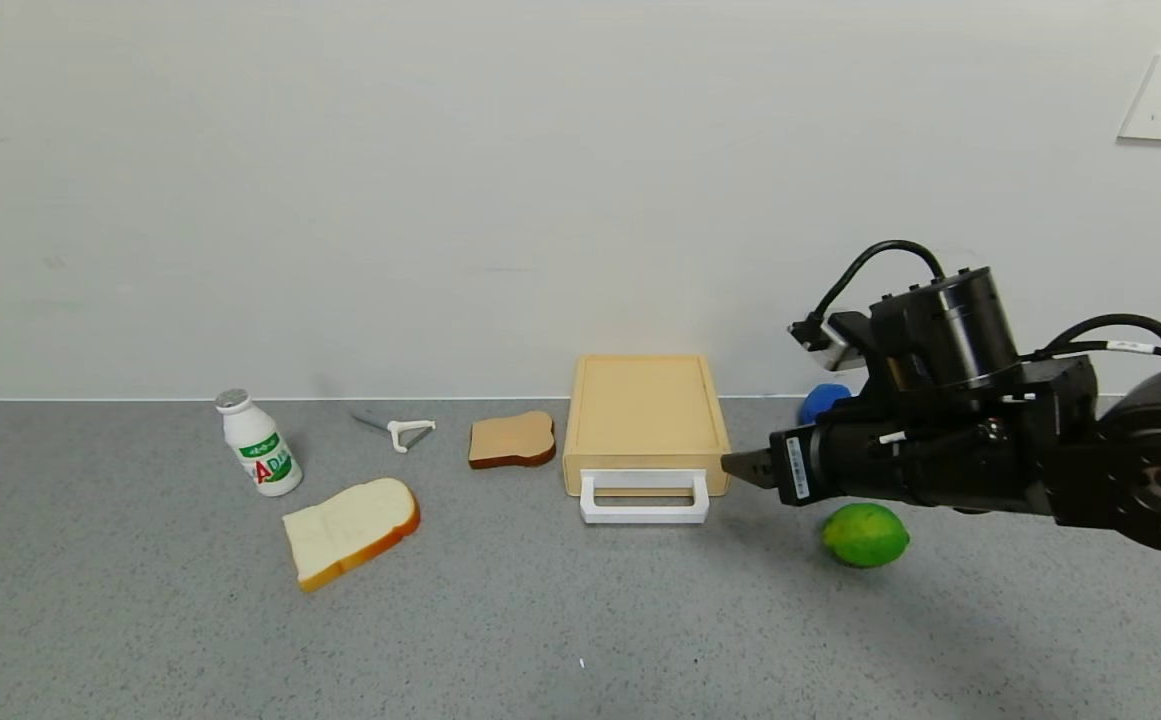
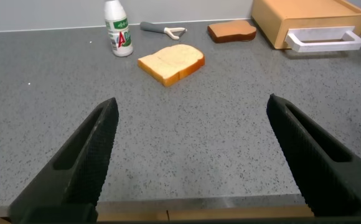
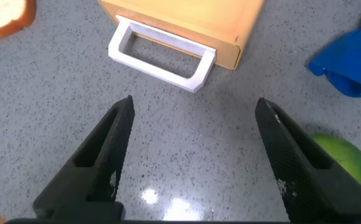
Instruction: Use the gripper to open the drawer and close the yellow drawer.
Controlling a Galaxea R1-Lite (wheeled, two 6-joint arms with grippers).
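The pale-yellow drawer (image 1: pixel 645 415) lies against the back wall, its tray pushed in and its white loop handle (image 1: pixel 645 498) facing me. It also shows in the right wrist view (image 3: pixel 187 18) with its handle (image 3: pixel 162 56), and in the left wrist view (image 2: pixel 305 22). My right gripper (image 1: pixel 745 465) hovers above the table just right of the handle, open and empty (image 3: pixel 193 109). My left gripper (image 2: pixel 193 109) is open and empty over bare table near the front edge, out of the head view.
A green lime (image 1: pixel 865 535) lies under the right arm, a blue object (image 1: pixel 823 401) behind it. Left of the drawer lie a brown bread slice (image 1: pixel 512 440), a white peeler (image 1: pixel 402 431), a white bottle (image 1: pixel 258 456) and a light bread slice (image 1: pixel 350 529).
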